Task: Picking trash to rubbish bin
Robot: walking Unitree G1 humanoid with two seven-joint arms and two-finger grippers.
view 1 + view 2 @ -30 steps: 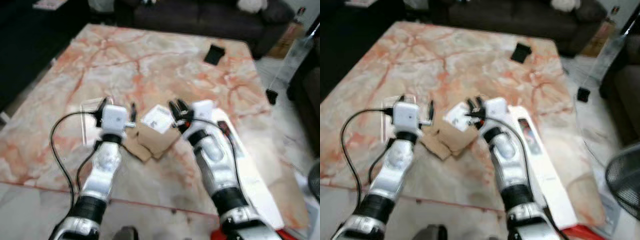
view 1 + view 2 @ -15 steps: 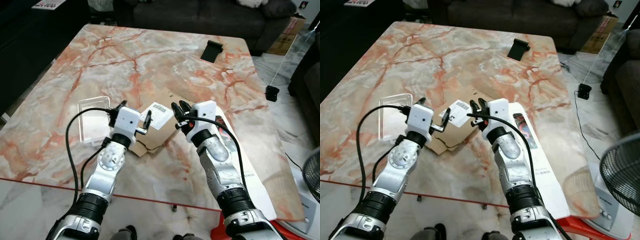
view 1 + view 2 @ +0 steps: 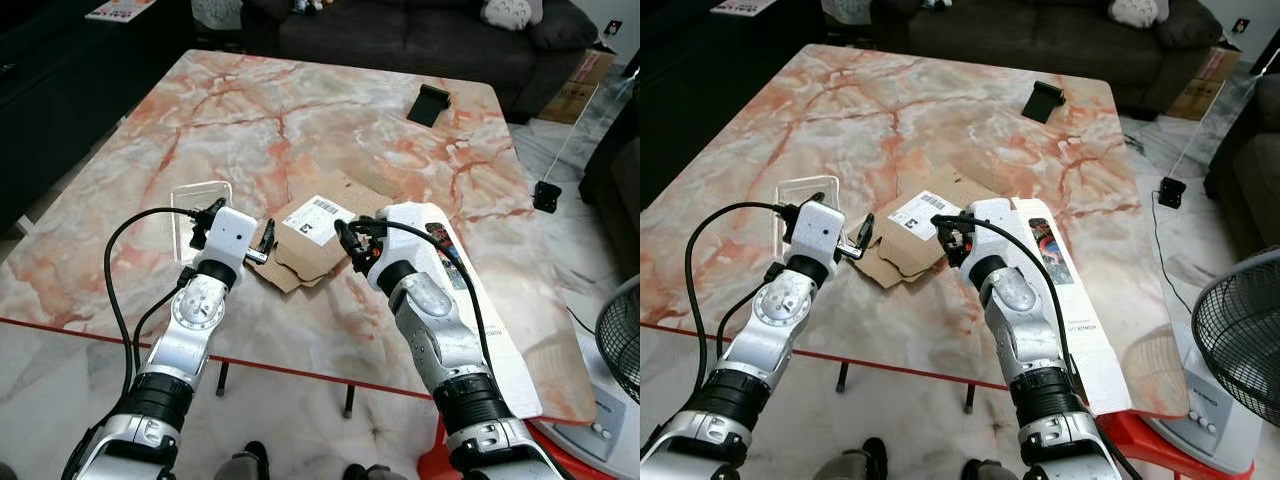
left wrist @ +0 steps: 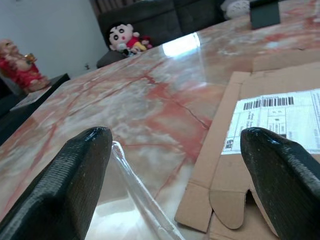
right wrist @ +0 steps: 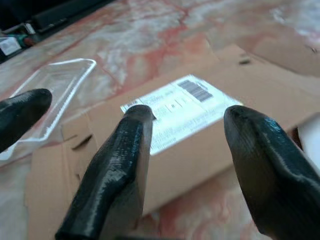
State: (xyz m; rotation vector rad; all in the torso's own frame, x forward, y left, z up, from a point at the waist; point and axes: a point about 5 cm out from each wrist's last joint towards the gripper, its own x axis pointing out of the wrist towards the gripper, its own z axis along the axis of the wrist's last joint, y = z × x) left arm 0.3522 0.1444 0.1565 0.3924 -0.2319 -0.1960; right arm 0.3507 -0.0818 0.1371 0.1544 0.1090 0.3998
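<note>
A flattened brown cardboard box (image 3: 318, 245) with a white shipping label (image 3: 314, 218) lies on the marble table (image 3: 300, 120), near its front edge. A clear plastic tray (image 3: 197, 203) rests just left of it. My left gripper (image 3: 238, 222) is open between the tray and the cardboard; in the left wrist view the tray's edge (image 4: 134, 192) runs between its fingers. My right gripper (image 3: 349, 237) is open at the cardboard's right edge, its fingertips (image 5: 117, 165) low over the cardboard (image 5: 210, 150). I cannot tell whether they touch it.
A long white printed box (image 3: 470, 300) lies along the table's right side under my right arm. A black stand (image 3: 432, 103) sits at the far right of the table. A dark sofa (image 3: 400, 25) is behind, a fan (image 3: 1240, 350) and a red stool (image 3: 1140, 440) at the right.
The camera has shifted and the picture has sharpened. Both grippers stay open by the cardboard. The right one has edged a little closer to the cardboard's right edge.
</note>
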